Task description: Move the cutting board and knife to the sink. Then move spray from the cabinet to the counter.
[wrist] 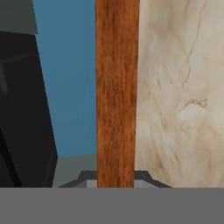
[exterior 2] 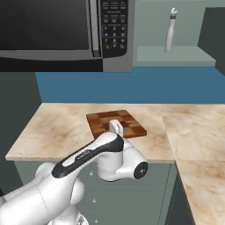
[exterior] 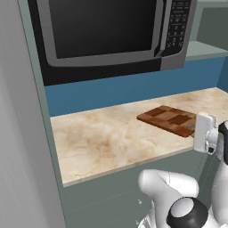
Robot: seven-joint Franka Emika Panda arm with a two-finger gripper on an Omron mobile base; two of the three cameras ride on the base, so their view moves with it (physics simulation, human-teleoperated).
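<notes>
The pincer (wrist: 115,181) is closed on the near edge of the board (exterior 2: 115,123), one finger on each face; in the hand view the board's edge runs as a brown strip straight up from between the fingers. The board is held just above the tabletop (exterior: 102,138) below the microwave (exterior: 111,31), near the front edge, its long axis running diagonally from front to back. The arm (exterior 2: 90,156) reaches forward, low over the tabletop's front edge, with the hand rolled sideways. A spray (exterior 2: 171,30) stands upright on a shelf (exterior 2: 176,55) right of the microwave.
</notes>
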